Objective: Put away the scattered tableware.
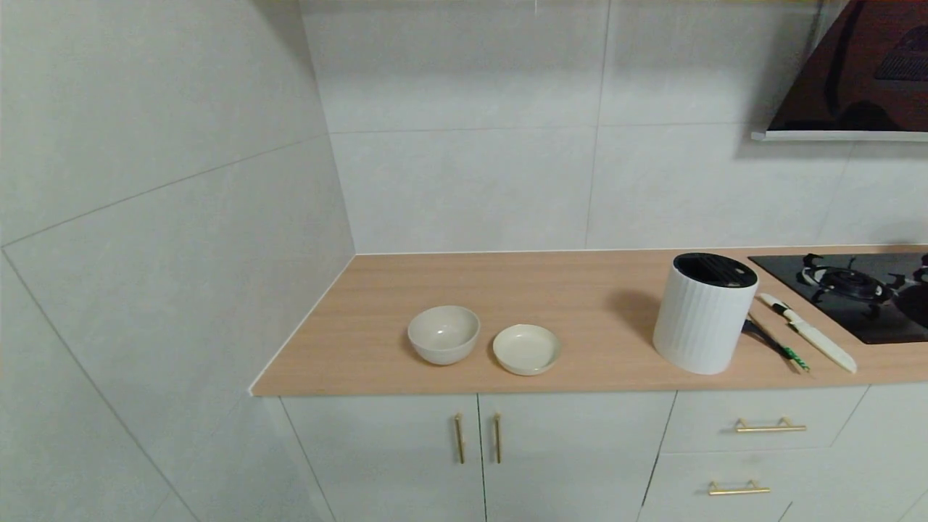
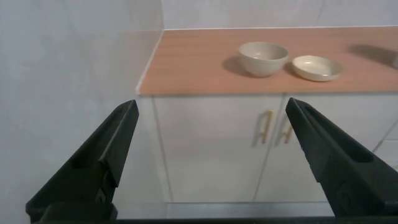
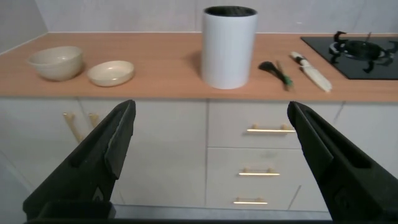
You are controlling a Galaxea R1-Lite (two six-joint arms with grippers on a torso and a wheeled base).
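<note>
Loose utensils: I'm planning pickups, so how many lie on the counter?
2. A white knife lies between the white holder and the stove; a dark utensil with a green-banded handle lies beside it, nearer the holder. More may be hidden behind the holder.

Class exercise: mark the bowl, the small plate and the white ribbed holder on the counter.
bowl [image 1: 443, 351]: head view, outer front wall.
small plate [image 1: 526, 346]: head view, middle of its well.
white ribbed holder [image 1: 699, 326]: head view, ribbed side wall.
</note>
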